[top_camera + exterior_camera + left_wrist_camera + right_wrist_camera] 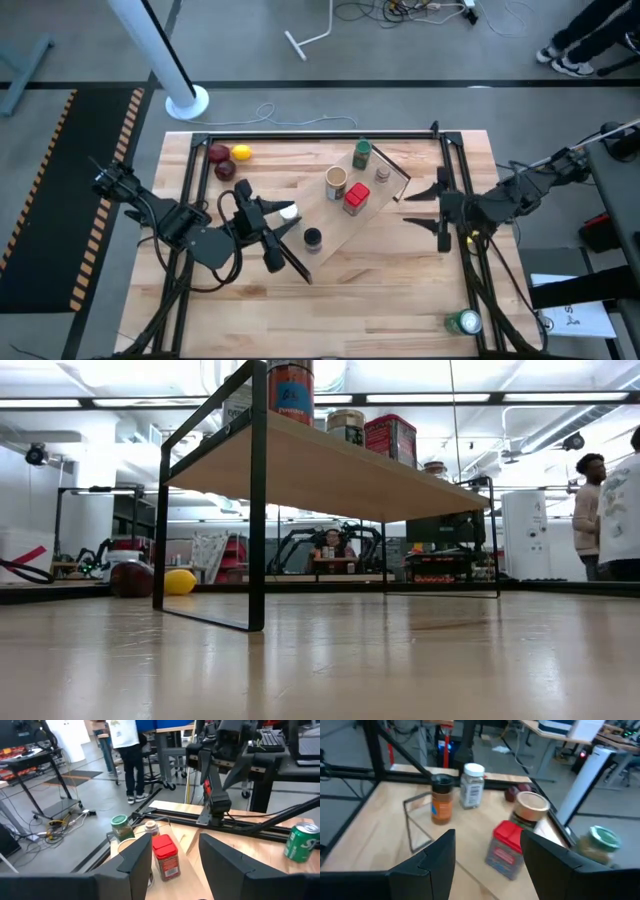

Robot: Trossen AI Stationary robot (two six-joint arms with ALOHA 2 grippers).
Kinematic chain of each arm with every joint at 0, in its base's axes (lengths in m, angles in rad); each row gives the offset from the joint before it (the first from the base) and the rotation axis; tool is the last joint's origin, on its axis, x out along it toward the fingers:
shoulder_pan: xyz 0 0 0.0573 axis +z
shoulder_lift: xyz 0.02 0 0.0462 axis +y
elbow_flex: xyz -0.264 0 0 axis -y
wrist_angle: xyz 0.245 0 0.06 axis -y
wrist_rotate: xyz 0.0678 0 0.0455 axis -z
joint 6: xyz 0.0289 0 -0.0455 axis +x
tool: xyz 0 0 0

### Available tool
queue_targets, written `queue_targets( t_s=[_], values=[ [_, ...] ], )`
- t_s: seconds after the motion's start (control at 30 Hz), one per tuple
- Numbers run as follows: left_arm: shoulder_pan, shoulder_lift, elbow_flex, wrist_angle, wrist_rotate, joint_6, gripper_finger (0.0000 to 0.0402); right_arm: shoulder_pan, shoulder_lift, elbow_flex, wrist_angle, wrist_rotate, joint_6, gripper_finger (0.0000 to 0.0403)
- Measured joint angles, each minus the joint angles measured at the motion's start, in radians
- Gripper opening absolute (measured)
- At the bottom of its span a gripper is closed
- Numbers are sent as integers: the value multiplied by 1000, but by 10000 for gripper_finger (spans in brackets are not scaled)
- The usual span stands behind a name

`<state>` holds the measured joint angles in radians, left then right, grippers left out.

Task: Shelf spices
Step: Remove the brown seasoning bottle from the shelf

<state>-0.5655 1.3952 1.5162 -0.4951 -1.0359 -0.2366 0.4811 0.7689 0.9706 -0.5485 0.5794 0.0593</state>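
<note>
The shelf [340, 225] lies slantwise across the table and stands on black end bars [258, 510]. All six spices stand on it: green-lidded jar [361, 155], tan cylinder [336, 182], red box [356, 199], tiny grey-capped jar [383, 173], black-capped jar [312, 239] and white-capped jar [288, 212]. My left gripper [280, 225] is open at the shelf's near-left end, close to the white-capped jar. My right gripper [430, 207] is open just right of the shelf's far end. Both wrist views look past the fingers at the red box [165, 856] [506, 849].
A red fruit [219, 155] and a yellow fruit [241, 153] lie at the far left, with another red fruit [226, 170] beside them. A green can [463, 322] stands near the right front corner. A black frame [300, 137] borders the table. People stand in the room beyond.
</note>
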Motion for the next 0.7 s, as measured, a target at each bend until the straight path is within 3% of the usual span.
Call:
queue_targets(
  t_s=[0.33,0.6,0.7],
  values=[
    [19,18,0,-34,-4,-29,148,-140,93,43,-70,3,-34,199],
    [49,27,0,-131,-6,-123,146,-168,185,40,-54,148,-96,199],
    [52,27,0,-149,-5,-140,146,-168,202,40,-57,154,-80,199]
  ],
)
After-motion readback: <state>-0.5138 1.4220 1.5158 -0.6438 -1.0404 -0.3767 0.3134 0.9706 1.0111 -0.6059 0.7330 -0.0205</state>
